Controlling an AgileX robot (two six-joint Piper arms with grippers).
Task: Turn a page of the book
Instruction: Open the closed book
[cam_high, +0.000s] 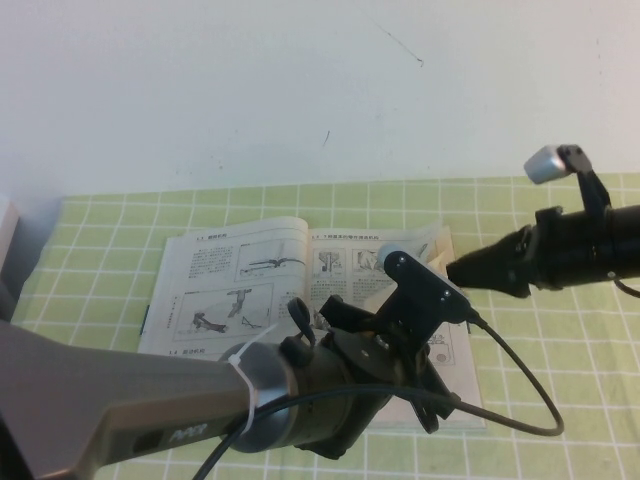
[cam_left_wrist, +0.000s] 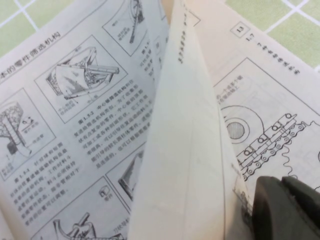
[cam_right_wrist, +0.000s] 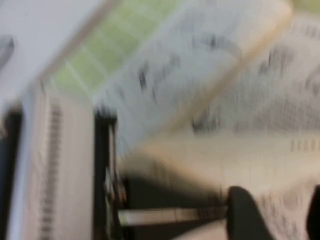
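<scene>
1. I am watching the left arm (cam_high: 150, 400) reaching in from the desk's near-left corner toward the middle. The left gripper (cam_high: 360, 310) is hanging low over the right-hand half of the book. It is closed.
2. The book (cam_high: 240, 270) is lying open and flat on the green gridded mat (cam_high: 560, 360), roughly midway between the desk's left and right edges and nearer the far edge than the near one. Its left-hand leaf is showing line diagrams and blocks of text.
3. In the left wrist view the left gripper (cam_left_wrist: 285, 210) is showing as a dark shape just beside the lower part of the raised leaf — whether it is touching the paper I cannot say.
4. The page (cam_high: 432, 245) is standing up off the book's right-hand half, curling at the outer far corner. From the left wrist camera the page (cam_left_wrist: 185, 165) is rising as a pale sheet between two printed spreads.
5. The right gripper (cam_high: 460, 268) is coming in from the desk's right edge, with its tip right at the lifted page. Its state I cannot tell — the right wrist view is too blurred.
</scene>
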